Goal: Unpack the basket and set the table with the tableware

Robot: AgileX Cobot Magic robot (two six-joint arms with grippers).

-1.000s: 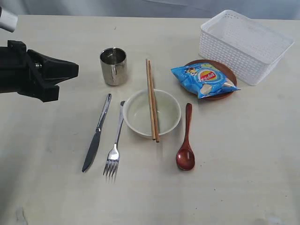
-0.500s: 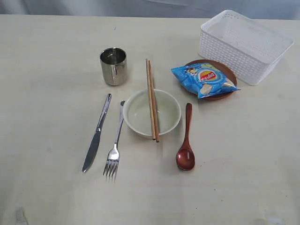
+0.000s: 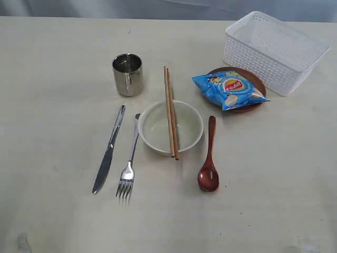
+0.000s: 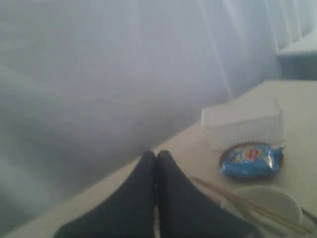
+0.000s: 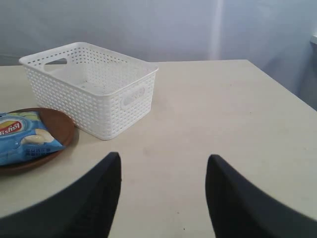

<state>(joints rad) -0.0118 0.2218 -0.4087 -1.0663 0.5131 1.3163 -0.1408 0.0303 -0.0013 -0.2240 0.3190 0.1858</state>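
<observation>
While neither arm is being shown in the exterior view, the grippers are being read from the wrist views. The left gripper (image 4: 156, 157) is being held with its fingers pressed together on nothing, and the right gripper (image 5: 163, 161) with its jaws apart and nothing between them.

The basket (image 3: 275, 50) is being seen near the far right corner of the table (image 3: 274, 200), ahead of the right gripper, its long axis slanting toward the right edge. The right arm is being judged the nearer. Nothing is being seen inside the basket.

Being counted outside it toward the table's middle:
- one cup (image 3: 127, 74)
- one bowl (image 3: 152, 129)
- two chopsticks (image 3: 170, 113) across the bowl, pointing from far edge to near edge
- one plate (image 3: 242, 109) under one snack bag (image 3: 230, 89)
- one spoon (image 3: 210, 155)
- one knife (image 3: 109, 150)
- one fork (image 3: 130, 158)

The unpacking is being judged finished.
</observation>
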